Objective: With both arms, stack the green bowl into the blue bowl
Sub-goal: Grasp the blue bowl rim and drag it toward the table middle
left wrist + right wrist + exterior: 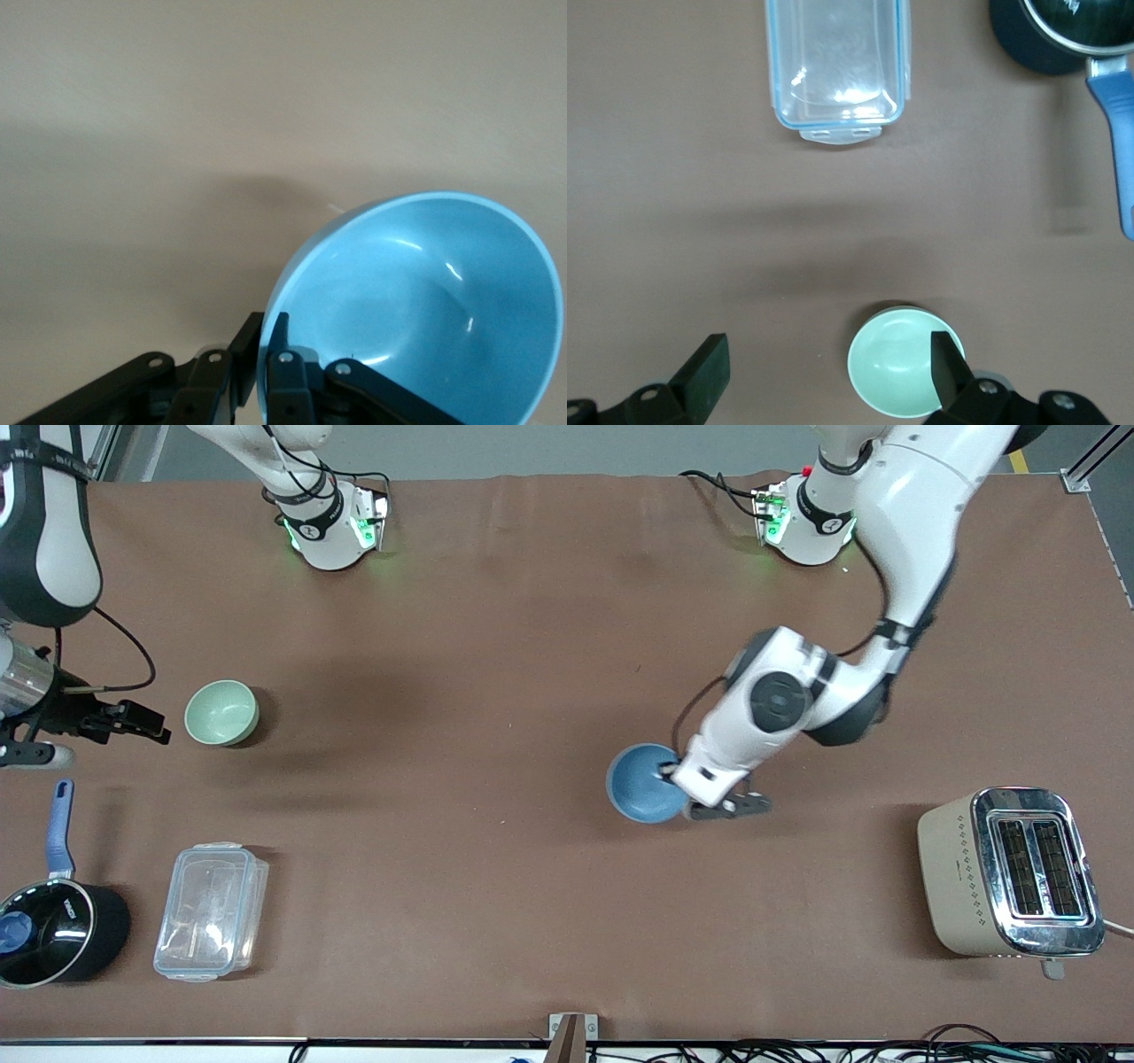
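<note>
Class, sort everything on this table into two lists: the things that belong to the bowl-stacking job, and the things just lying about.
Belongs to the job:
green bowl, standing free on the table
blue bowl, rim pinched by the left gripper
right gripper, open, beside the green bowl

Just lying about:
black saucepan with blue handle
clear plastic container
toaster

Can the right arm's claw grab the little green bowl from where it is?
Probably yes. The right claw hangs open next to the small round pale mint-green bowl, which sits alone on the brown table, nothing between them. The clear plastic container and black saucepan sit apart.
</note>
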Tool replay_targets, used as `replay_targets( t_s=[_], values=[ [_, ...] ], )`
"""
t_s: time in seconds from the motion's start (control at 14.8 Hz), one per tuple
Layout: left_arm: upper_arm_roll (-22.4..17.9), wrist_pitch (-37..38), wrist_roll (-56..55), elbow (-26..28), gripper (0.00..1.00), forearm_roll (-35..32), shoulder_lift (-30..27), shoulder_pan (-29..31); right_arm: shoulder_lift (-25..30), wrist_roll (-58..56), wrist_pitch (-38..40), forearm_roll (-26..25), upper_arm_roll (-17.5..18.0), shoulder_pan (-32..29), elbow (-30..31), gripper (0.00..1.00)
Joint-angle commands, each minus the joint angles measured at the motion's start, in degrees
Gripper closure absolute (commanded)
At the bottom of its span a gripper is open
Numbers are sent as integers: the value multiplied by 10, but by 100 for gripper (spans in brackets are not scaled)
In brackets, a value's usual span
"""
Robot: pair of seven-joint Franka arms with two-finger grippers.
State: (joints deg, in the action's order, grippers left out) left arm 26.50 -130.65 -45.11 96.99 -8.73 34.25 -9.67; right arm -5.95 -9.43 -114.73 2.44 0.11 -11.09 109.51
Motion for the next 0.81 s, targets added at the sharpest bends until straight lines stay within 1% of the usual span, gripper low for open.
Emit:
replay_targets(
  t_s=[0.0,0.14,0.27,0.41,0.54,0.61,0.68,0.74],
  values=[
    [-4,6,-59,-62,100,-11,63,-58,-44,-29,-25,9,8,-31,3,0],
    [-12,-11,-83,-62,100,-11,76,-94,-79,-64,-52,12,8,-53,3,0],
    [-12,-40,-102,-61,100,-11,92,-112,-101,-102,-55,33,8,-72,5,0],
    [-14,-68,-128,-62,100,-11,112,-129,-107,-138,-56,44,8,-83,33,0],
    [-21,-82,-132,-62,97,-11,120,-139,-107,-174,-61,44,8,-105,57,0],
    [-21,-82,-132,-62,88,-11,122,-140,-115,-206,-67,44,8,-124,59,0],
    [-22,-82,-132,-62,76,-11,123,-140,-131,-228,-73,45,9,-140,60,0],
    [-22,-81,-132,-62,56,-11,122,-138,-143,-239,-78,46,9,-150,62,0]
  ],
)
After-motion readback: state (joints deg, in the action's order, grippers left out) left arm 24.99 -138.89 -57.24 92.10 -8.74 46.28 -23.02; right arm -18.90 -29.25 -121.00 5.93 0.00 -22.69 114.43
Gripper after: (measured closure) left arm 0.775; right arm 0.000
